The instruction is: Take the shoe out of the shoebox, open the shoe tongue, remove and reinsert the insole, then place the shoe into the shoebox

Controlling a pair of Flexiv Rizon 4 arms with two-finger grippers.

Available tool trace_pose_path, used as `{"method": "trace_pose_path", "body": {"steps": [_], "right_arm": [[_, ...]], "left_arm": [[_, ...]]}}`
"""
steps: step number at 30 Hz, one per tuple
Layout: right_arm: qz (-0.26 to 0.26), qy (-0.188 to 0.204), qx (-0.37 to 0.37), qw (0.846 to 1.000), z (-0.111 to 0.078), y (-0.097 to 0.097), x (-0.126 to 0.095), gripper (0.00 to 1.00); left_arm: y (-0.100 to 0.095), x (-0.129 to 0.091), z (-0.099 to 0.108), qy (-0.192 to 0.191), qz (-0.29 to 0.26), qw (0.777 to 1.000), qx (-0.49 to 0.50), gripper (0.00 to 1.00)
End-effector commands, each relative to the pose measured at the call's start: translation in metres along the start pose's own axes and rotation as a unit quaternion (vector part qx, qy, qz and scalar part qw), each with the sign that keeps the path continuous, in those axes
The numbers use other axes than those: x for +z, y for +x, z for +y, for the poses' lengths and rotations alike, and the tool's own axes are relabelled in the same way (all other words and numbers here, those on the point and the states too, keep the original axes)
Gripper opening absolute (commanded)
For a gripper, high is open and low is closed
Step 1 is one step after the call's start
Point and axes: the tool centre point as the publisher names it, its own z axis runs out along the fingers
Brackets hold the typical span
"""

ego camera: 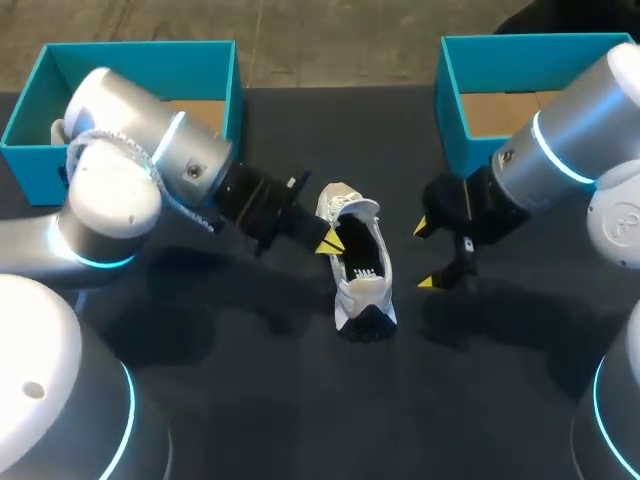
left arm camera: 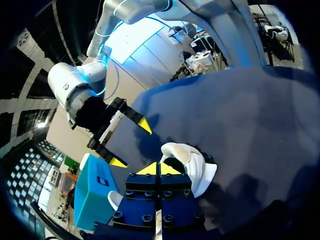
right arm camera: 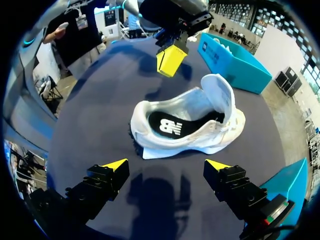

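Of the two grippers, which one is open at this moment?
The right gripper is open: its yellow tips stand wide apart, with the white shoe ahead of it. The left gripper has its two tips pressed together.

White mesh sneaker (ego camera: 360, 265) with a black insole (right arm camera: 175, 122) bearing a white mark. Dark navy tabletop (ego camera: 300, 400). Teal cardboard box at left (ego camera: 140, 55) and teal cardboard box at right (ego camera: 530, 42), both brown inside. Black left gripper (ego camera: 330, 243) and black right gripper (ego camera: 424, 255), yellow-tipped.
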Motion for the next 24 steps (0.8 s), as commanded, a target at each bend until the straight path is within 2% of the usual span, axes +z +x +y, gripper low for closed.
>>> {"method": "trace_pose_path", "body": {"steps": [1,10,18,24], "right_arm": [[0.006,0.022,0.002,1.0,0.0,-0.001,-0.024,1.0],[0.017,0.055,0.0,0.998,-0.001,-0.011,-0.068,1.0],[0.018,0.046,0.011,0.999,0.001,-0.015,-0.095,1.0],[0.013,0.055,0.005,0.998,0.005,-0.021,-0.113,1.0]], "left_arm": [[-0.008,-0.004,0.002,0.009,0.078,0.997,0.002,0.0],[-0.03,-0.016,-0.002,0.009,0.158,0.987,0.027,0.0],[-0.043,-0.018,-0.006,0.008,0.207,0.977,0.05,0.0],[-0.052,-0.019,-0.004,0.006,0.244,0.968,0.068,0.0]]}}
